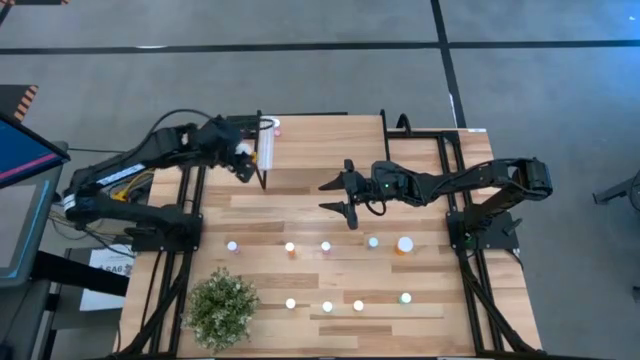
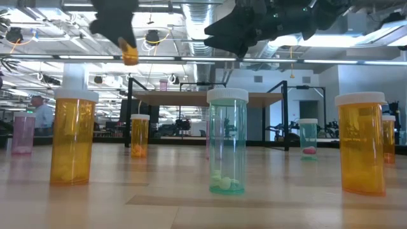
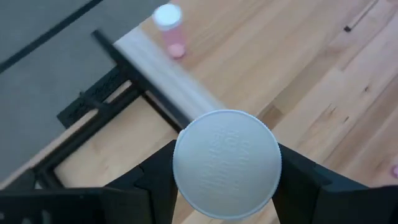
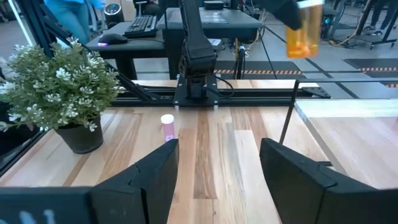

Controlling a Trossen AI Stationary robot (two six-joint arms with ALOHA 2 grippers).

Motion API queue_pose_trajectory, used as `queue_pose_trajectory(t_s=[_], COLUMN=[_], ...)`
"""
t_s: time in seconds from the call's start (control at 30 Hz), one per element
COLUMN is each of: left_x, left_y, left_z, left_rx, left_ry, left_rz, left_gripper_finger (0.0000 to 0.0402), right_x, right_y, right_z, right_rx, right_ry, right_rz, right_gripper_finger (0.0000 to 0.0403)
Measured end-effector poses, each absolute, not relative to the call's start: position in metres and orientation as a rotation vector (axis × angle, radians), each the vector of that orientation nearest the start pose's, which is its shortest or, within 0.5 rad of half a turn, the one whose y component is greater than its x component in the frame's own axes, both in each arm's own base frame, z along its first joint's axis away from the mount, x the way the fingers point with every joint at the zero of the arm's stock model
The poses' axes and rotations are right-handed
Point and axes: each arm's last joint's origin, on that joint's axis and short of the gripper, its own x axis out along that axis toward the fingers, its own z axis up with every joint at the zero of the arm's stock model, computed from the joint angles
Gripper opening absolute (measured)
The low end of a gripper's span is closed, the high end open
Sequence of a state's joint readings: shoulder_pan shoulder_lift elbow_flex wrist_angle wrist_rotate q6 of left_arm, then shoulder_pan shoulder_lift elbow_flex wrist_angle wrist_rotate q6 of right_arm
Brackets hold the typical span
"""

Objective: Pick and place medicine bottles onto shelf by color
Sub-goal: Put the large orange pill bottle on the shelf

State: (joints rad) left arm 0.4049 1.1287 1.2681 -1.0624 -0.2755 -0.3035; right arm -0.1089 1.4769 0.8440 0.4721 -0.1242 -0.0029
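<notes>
Left gripper (image 1: 243, 150): you see it raised above the table's far left area, just beside the shelf (image 1: 266, 150); its fingers are clamped on an orange bottle (image 2: 129, 52) whose white cap (image 3: 226, 163) fills the left wrist view.
Right gripper (image 1: 345, 195): you find it held over the middle of the table (image 1: 430, 320), fingers spread apart with nothing between them.
Shelf: light wood top on black legs at the far middle part of the table; one pink bottle (image 1: 275, 126) stands on its far end.
Bottles on table, far row: you count five in a line across the middle, including a pink one (image 1: 232, 246) at the left and a larger orange one (image 1: 405, 245) at the right.
Bottles on table, near row: four stand closer to the near edge, the rightmost a teal one (image 1: 405, 298).
Potted plant (image 1: 222, 308): stands at the near left corner, apart from both rows.
</notes>
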Motion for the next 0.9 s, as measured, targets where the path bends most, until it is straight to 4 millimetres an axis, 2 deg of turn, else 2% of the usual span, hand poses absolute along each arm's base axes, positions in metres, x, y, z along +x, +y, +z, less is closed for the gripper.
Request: queue_pose_trajectory(t_s=[0.27, 0.47, 0.63, 0.9], left_x=[0.24, 0.271, 0.28, 0.271], left_y=[0.11, 0.13, 0.144, 0.156], left_z=[0.358, 0.354, 0.341, 0.334], left_rx=[-0.25, -0.207, -0.236, -0.271], left_ry=[0.953, 1.001, 1.076, 1.141], left_rz=[0.678, 0.664, 0.645, 0.682], left_gripper_finger=[0.0194, 0.0197, 0.0198, 0.0198], right_x=[0.322, 0.322, 0.322, 0.322], right_y=[-0.031, -0.031, -0.03, -0.03], right_z=[0.254, 0.254, 0.254, 0.252], right_rx=[0.01, 0.01, 0.01, 0.013], right_ry=[0.16, 0.16, 0.161, 0.182], right_rz=[0.018, 0.018, 0.021, 0.021], right_gripper_finger=[0.0249, 0.0249, 0.0249, 0.0249])
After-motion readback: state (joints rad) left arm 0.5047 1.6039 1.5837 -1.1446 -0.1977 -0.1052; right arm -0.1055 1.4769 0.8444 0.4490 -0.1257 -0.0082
